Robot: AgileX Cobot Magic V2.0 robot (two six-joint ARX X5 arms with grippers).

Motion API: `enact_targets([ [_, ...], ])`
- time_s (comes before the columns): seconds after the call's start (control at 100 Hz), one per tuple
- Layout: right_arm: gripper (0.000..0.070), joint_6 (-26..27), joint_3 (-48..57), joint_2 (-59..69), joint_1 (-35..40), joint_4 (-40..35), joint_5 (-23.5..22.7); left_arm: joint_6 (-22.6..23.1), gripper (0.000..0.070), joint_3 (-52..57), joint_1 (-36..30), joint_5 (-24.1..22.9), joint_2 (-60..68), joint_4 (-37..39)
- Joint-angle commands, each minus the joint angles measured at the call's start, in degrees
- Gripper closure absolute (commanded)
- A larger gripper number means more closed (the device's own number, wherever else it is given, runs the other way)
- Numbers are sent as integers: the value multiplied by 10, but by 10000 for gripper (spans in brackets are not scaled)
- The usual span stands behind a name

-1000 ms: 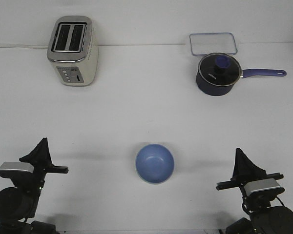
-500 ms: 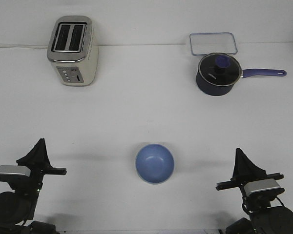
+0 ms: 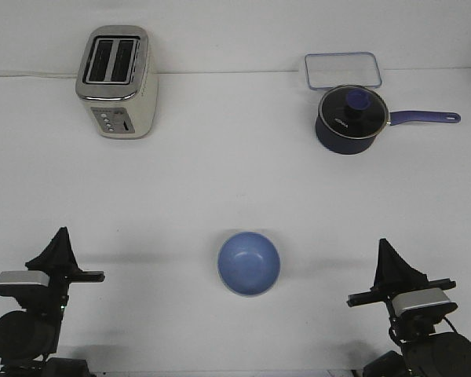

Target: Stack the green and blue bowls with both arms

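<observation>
The periwinkle blue bowl (image 3: 249, 263) sits upright on the white table, near the front and in the middle. A thin pale edge shows along its lower rim; I cannot tell whether that is the green bowl under it. No green bowl shows apart from it. My left gripper (image 3: 61, 233) is at the front left, its fingers together in a point, empty and well left of the bowl. My right gripper (image 3: 382, 244) is at the front right, also closed to a point and empty, well right of the bowl.
A cream and silver toaster (image 3: 117, 81) stands at the back left. A dark navy saucepan (image 3: 351, 119) with a glass lid stands at the back right, its handle pointing right. A clear rectangular lid (image 3: 341, 69) lies behind it.
My left gripper has drawn back a little, down and to the left. The right arm and the bowl have not moved.
</observation>
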Motion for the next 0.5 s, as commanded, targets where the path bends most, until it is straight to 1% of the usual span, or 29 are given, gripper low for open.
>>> enact_targets([
  [0.0,697,-4,3,2,3,5,0,4,686,-39,15,21,-20,31],
  [0.06,697,-4,3,2,3,5,0,-3,686,-78,27,29,-47,48],
  [0.15,697,-4,3,2,3,5,0,-17,686,-123,37,35,-86,47],
  [0.23,698,-4,3,2,3,5,0,-17,686,-150,37,44,-105,52],
  [0.36,698,-4,3,2,3,5,1,-17,685,-179,37,47,-104,67],
  [0.49,698,-4,3,2,3,5,0,-15,685,-178,35,48,-104,64],
])
